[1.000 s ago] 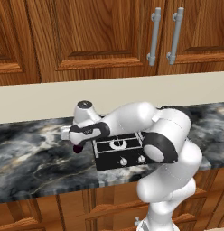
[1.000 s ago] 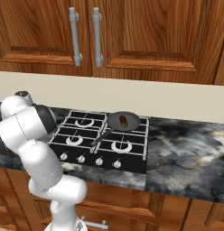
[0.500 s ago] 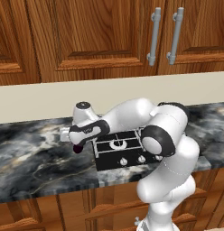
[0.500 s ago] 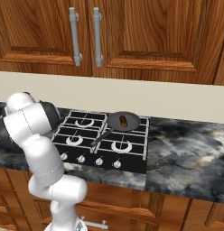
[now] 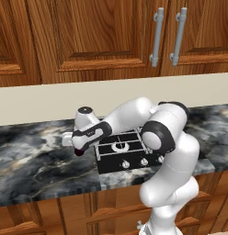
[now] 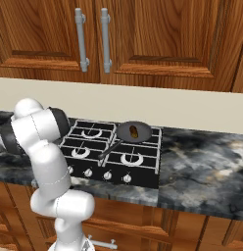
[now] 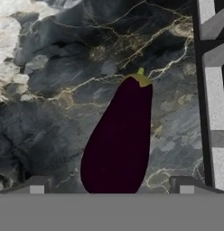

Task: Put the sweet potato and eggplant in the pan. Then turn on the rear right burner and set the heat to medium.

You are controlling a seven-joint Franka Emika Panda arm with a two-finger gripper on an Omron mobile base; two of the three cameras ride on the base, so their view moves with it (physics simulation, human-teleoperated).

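The dark purple eggplant (image 7: pixel 118 144) lies on the marble counter just left of the stove, its green stem end pointing away from the hand. My gripper (image 7: pixel 111 187) is open, with one fingertip on each side of the eggplant's wide end and nothing held. In the left base view the gripper (image 5: pixel 78 148) hangs low over the counter, a bit of the eggplant (image 5: pixel 78 152) showing under it. The dark pan (image 6: pixel 134 132) sits over the rear right burner (image 6: pixel 152 137) with the orange-brown sweet potato (image 6: pixel 135 131) inside.
The black stove (image 6: pixel 94 147) has a row of knobs (image 6: pixel 108 175) along its front, and its edge (image 7: pixel 213 90) runs close to the eggplant's right side. Marble counter (image 6: pixel 202 162) extends right of the stove. Wooden cabinets (image 6: pixel 143 39) hang above.
The hand has stayed almost in place over the eggplant, only slightly lower. The jaws stay open, and the pan and sweet potato have not moved.
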